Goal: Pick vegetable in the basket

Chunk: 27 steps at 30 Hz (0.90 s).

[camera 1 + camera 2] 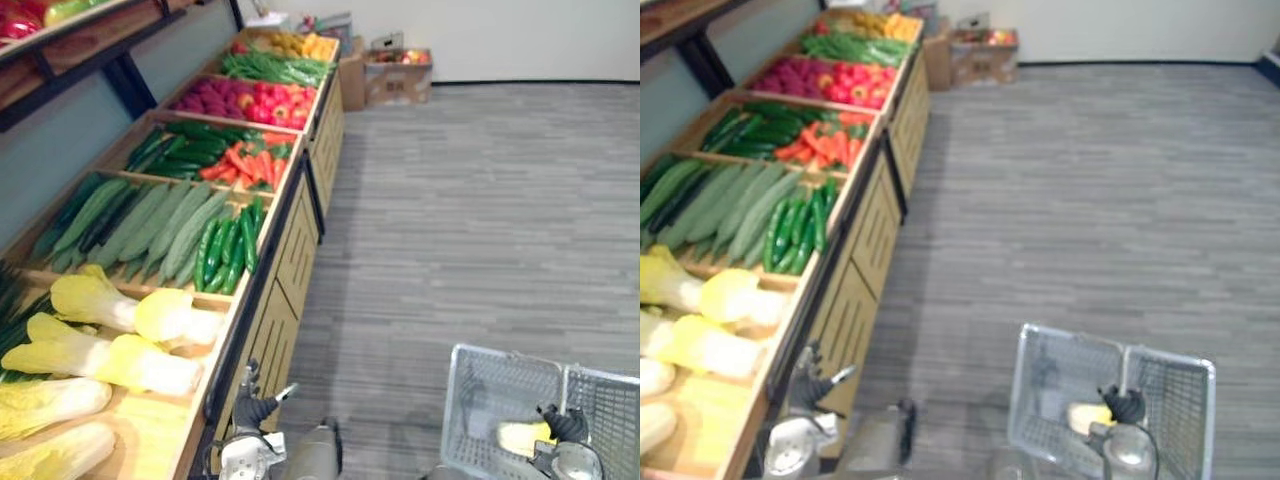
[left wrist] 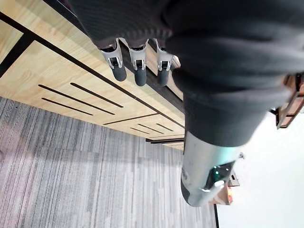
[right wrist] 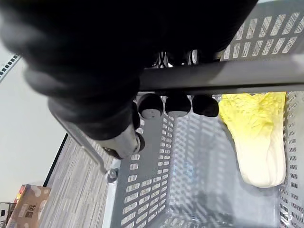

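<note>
The right hand point(image 3: 176, 105) is curled round the smooth grey bar handle point(image 3: 223, 76) of the grey perforated plastic basket point(image 1: 480, 395), which hangs over the carpeted floor point(image 1: 480, 200). One pale yellow, leafy napa cabbage point(image 3: 259, 137) with a waxy white stem lies inside it against the mesh wall. The left hand point(image 1: 248, 408) hangs empty, fingers point(image 2: 137, 64) loosely straight, just off the front edge of the light wooden display stand point(image 1: 290, 255), beside its near compartment of more napa cabbages point(image 1: 120, 310). For the next pick, the left hand should probably rise over the front lip and wrap a cabbage's firm stem rather than its crinkled leaves, while the basket is held level.
</note>
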Tool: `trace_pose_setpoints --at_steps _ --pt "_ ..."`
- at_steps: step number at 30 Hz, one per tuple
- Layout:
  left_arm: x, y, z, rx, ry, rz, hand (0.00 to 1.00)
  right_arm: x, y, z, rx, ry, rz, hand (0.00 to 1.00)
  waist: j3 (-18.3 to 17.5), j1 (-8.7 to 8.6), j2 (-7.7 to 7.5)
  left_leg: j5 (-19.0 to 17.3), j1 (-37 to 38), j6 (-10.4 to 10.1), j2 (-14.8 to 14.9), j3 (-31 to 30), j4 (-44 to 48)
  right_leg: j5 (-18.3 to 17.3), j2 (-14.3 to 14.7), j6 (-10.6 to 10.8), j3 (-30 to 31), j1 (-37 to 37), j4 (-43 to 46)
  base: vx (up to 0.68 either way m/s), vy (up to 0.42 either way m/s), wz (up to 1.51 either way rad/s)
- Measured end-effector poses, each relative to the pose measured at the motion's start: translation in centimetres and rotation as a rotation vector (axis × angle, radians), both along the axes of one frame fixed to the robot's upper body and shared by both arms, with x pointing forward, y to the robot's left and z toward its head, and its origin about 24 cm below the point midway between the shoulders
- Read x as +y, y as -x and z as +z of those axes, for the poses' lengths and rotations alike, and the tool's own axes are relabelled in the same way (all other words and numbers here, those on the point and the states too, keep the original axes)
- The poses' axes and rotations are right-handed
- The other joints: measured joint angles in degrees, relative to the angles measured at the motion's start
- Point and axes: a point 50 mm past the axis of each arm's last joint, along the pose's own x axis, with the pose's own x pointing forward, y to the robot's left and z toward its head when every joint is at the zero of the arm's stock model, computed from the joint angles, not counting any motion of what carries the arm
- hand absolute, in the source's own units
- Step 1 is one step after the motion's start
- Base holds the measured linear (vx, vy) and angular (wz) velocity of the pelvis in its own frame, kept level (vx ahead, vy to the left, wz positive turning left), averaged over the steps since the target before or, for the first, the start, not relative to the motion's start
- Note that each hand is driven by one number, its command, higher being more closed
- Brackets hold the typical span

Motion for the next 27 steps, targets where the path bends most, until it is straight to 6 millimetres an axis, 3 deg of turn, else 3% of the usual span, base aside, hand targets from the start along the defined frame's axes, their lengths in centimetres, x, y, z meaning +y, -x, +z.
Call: trace_pose_setpoints --at_steps 3,4,6,9,10,11,12,13,15,16,17,18,19,20,21,23,24,25,27 --pt "-0.2 0.0 0.0 0.001 -0.011 0.000 0.00 0.5 -0.6 0.0 -0.002 0.004 0.031 1.00 -0.6 0.75 -0.77 0.7 0.0 0.5 -1.1 2.6 4.4 -0.1 -1.1 0.8 3.5 1.8 -3.5 0.31 0.243 -0.56" --pt "0.0 -0.1 0.0 0.000 -0.020 0.003 0.00 0.5 -0.8 0.1 -0.003 0.009 0.039 1.00 -1.1 0.72 -1.38 -2.0 -0.6 2.4 -2.3 3.5 7.3 -0.2 -2.2 1.1 4.6 2.6 -5.1 0.35 0.273 -0.42" --pt "0.5 0.1 0.1 0.002 -0.032 0.024 0.00 0.6 -0.7 0.1 0.002 0.009 0.043 1.00 -3.0 0.63 -2.54 -5.2 -1.4 3.7 -4.5 5.5 9.5 0.4 -4.5 2.4 5.9 3.0 -6.2 0.34 0.230 -0.21" --pt "1.1 -0.5 0.4 -0.015 -0.056 0.027 0.00 1.0 -0.8 -0.2 0.014 0.004 0.063 1.00 -4.0 0.46 -4.81 -8.6 -0.2 6.0 -6.8 7.3 10.6 1.9 -6.5 4.8 9.8 -1.1 4.0 0.40 0.226 -0.07" --pt "1.3 -0.7 0.6 -0.020 -0.065 0.021 0.00 1.2 -0.9 -0.3 0.015 -0.007 0.061 1.00 -3.9 0.33 -5.62 -10.1 2.1 6.7 -7.4 7.9 10.4 5.0 -6.8 7.1 11.5 -4.9 14.0 0.50 0.226 -0.01" --pt "1.5 -0.6 0.6 -0.017 -0.077 0.014 0.00 1.6 -0.9 -0.5 0.014 -0.020 0.064 1.00 -3.9 -0.13 -5.95 -11.3 5.2 7.5 -7.9 7.7 9.7 11.5 -6.8 8.8 12.3 -8.1 22.9 0.43 0.162 0.03" --pt "1.6 -0.6 0.7 -0.017 -0.083 0.005 0.00 1.8 -0.9 -0.6 0.015 -0.028 0.065 1.00 -3.9 -0.59 -6.02 -11.8 7.1 7.9 -8.1 7.3 9.1 15.7 -6.7 9.2 12.5 -9.0 26.5 0.54 0.154 0.22" --pt "1.7 -0.4 0.8 -0.019 -0.088 -0.009 0.00 2.2 -0.6 -0.9 0.019 -0.041 0.062 1.00 -3.8 -1.45 -5.83 -12.5 10.9 8.9 -8.4 6.1 7.4 20.5 -6.2 9.0 12.8 -10.2 33.0 0.37 0.061 0.30" --pt "1.5 -0.9 1.3 -0.044 -0.092 -0.031 0.00 2.1 -0.4 -0.9 0.024 -0.043 0.065 1.00 -3.8 -1.76 -5.97 -12.8 15.8 9.3 -8.4 4.0 4.7 16.4 -5.5 2.8 10.7 -14.2 41.5 0.43 0.011 0.31" --pt "1.4 -1.3 1.7 -0.064 -0.092 -0.041 0.00 2.0 -0.7 -0.7 0.008 -0.039 0.063 1.00 -3.2 -1.88 -5.05 -12.8 19.1 9.3 -7.9 2.6 2.2 13.7 -5.2 -0.9 7.1 -16.7 43.1 0.41 -0.040 0.33" --pt "1.2 -1.6 1.8 -0.073 -0.091 -0.051 0.00 1.8 -1.0 -0.4 -0.007 -0.033 0.060 1.00 -3.1 -2.26 -4.84 -12.8 21.3 9.3 -7.1 1.7 0.6 11.7 -4.7 -1.6 4.8 -18.2 41.8 0.46 -0.132 0.50" --pt "1.0 -1.9 1.9 -0.080 -0.091 -0.065 0.00 1.7 -1.3 -0.2 -0.023 -0.029 0.057 1.00 -2.6 -2.62 -3.64 -12.8 23.6 9.3 -5.9 0.1 -0.3 9.7 -3.8 -1.8 2.6 -20.4 35.6 0.37 -0.153 0.41" --pt "0.9 -2.0 1.9 -0.082 -0.088 -0.067 0.00 1.7 -1.4 -0.1 -0.028 -0.028 0.058 1.00 -2.6 -2.62 -3.63 -12.8 23.9 9.3 -5.6 -0.1 -0.2 9.7 -3.7 -1.8 2.4 -20.7 33.9 0.47 -0.222 0.58" --pt "0.8 -2.3 2.0 -0.089 -0.087 -0.077 0.00 1.7 -1.6 0.1 -0.039 -0.027 0.055 1.00 -2.2 -2.73 -3.60 -12.8 25.5 9.3 -4.8 -0.5 -0.2 10.0 -3.7 -1.3 1.7 -21.5 25.5 0.41 -0.234 0.68" --pt "0.8 -2.2 2.0 -0.087 -0.085 -0.078 0.00 1.6 -1.5 0.1 -0.039 -0.028 0.047 1.00 -2.4 -2.69 -3.72 -13.5 26.7 7.9 -3.7 -1.2 0.5 11.8 -3.5 0.5 1.6 -20.7 10.4 0.42 -0.260 0.78" --pt "0.9 -2.1 2.0 -0.086 -0.087 -0.079 0.00 1.6 -1.2 0.0 -0.033 -0.029 0.043 1.00 -3.1 -2.71 -4.78 -15.4 27.6 4.7 -2.9 -1.8 1.4 16.8 -3.1 -0.2 1.9 -18.8 -2.7 0.33 -0.279 0.56" --pt "0.6 -1.9 1.3 -0.057 -0.062 -0.062 0.00 1.1 -1.0 -0.1 -0.013 -0.018 0.039 1.00 -3.3 -1.96 -2.38 -17.9 28.3 2.2 0.1 -2.0 2.7 23.1 -0.6 1.6 1.4 -17.6 -4.7 0.42 -0.342 0.22" --pt "0.1 -1.7 1.1 -0.052 -0.039 -0.052 0.00 1.2 -1.4 0.0 -0.018 -0.022 0.040 1.00 -3.4 -1.21 -1.09 -17.3 27.4 2.2 2.2 -1.9 3.3 22.8 0.9 0.5 0.9 -17.6 -4.5 0.47 -0.390 0.12" --pt "-0.4 -2.0 1.4 -0.069 -0.021 -0.070 0.00 2.0 -2.0 0.1 -0.038 -0.034 0.047 1.00 -3.4 -1.10 -1.23 -13.5 27.2 2.5 2.3 -3.5 3.1 17.5 0.8 0.2 1.5 -20.2 2.3 0.34 -0.307 0.27"
